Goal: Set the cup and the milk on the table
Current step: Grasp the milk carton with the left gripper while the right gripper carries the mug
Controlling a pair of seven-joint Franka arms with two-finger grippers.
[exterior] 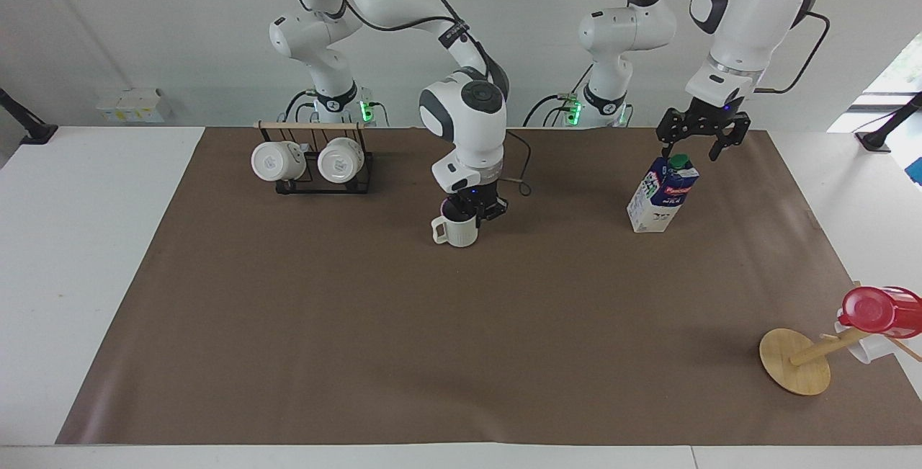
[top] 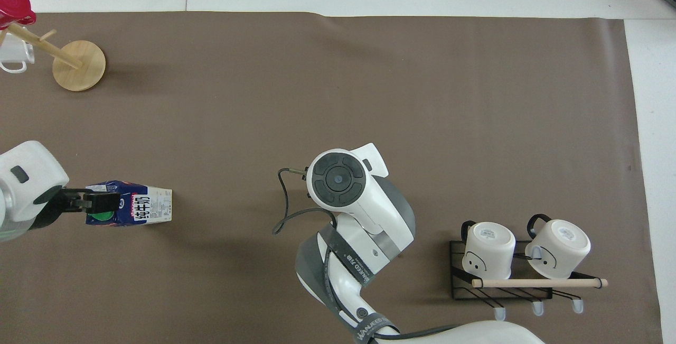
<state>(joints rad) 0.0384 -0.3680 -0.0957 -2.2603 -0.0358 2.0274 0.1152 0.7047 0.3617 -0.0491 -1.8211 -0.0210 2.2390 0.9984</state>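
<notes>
Facing view, frame centre: my right tool (exterior: 472,207) pinches the cup (exterior: 455,228) rim on the surface; careless release could tip it.

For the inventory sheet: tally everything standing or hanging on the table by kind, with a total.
Mugs: 4 (the cup, two white mugs, one hanging mug)
Milk carton: 1
Holders: 2 (black rack, wooden stand)
Red vessel: 1
Total: 8

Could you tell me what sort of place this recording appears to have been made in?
Most likely a robotics lab set up for tabletop tests: two white arms mounted at a table covered with a brown paper sheet, with props laid out, a milk carton, a mug rack and a wooden stand.
</notes>
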